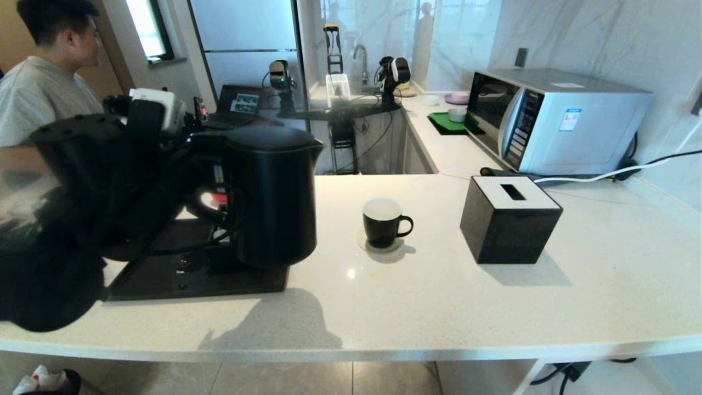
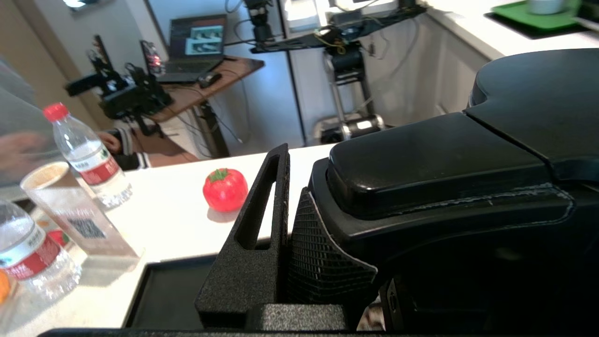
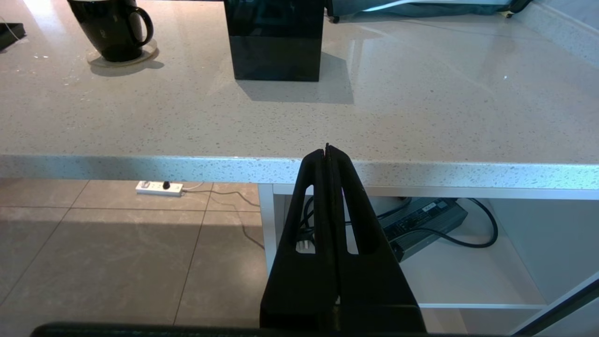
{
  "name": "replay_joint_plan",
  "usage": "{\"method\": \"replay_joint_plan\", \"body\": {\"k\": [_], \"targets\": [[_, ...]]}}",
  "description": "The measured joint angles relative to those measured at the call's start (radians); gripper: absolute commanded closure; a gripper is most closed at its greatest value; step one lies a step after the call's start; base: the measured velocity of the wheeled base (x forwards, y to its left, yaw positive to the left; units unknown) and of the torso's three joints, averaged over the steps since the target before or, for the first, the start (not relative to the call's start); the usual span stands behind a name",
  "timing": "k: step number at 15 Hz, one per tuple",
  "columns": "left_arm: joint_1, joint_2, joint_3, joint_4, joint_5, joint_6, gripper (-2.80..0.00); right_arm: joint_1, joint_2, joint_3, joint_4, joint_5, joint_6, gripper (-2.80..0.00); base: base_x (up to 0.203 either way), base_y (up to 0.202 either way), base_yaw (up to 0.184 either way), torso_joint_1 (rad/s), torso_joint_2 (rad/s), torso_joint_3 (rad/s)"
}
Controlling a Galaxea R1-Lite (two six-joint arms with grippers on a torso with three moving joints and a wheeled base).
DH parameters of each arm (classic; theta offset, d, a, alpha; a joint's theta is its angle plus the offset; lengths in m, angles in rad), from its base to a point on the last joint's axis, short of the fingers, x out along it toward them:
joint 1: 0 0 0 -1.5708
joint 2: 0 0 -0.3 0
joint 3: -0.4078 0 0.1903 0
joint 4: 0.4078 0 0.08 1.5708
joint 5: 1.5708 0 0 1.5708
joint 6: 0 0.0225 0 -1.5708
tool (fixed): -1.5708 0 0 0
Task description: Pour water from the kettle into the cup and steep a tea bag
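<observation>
The matte black kettle (image 1: 274, 197) stands upright over the black tray (image 1: 230, 282) at the counter's left. My left gripper (image 1: 200, 184) is at its loop handle. In the left wrist view the handle (image 2: 435, 164) fills the space beside one finger (image 2: 262, 224), whose meshed pad lies against it; the other finger is hidden behind the handle. The cup (image 1: 382, 222), a black mug white inside, sits on a clear coaster right of the kettle, its ear handle pointing right; it also shows as the mug (image 3: 112, 28). My right gripper (image 3: 326, 149) hangs shut and empty below the counter's front edge. No tea bag is in view.
A black tissue box (image 1: 510, 219) stands right of the cup, and a microwave (image 1: 554, 120) sits behind it. Beyond the tray lie a red tomato (image 2: 225, 189), water bottles (image 2: 86, 157) and a clear stand (image 2: 79, 220). A person (image 1: 44, 88) sits at the far left.
</observation>
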Motion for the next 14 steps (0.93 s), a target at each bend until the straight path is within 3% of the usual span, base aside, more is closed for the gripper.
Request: {"method": "replay_joint_plan", "body": {"k": [6, 10, 14], "targets": [[-0.029, 0.161, -0.16, 0.001, 0.022, 0.077, 0.0, 0.0, 0.0, 0.0, 0.0, -0.001, -0.001, 0.0, 0.0, 0.0, 0.0, 0.0, 0.0, 0.0], [-0.062, 0.239, -0.228, 0.001, 0.068, 0.095, 0.0, 0.0, 0.0, 0.0, 0.0, -0.001, 0.0, 0.0, 0.0, 0.0, 0.0, 0.0, 0.0, 0.0], [-0.081, 0.294, -0.292, 0.019, 0.068, 0.108, 0.0, 0.0, 0.0, 0.0, 0.0, 0.0, -0.001, 0.0, 0.0, 0.0, 0.0, 0.0, 0.0, 0.0]]}}
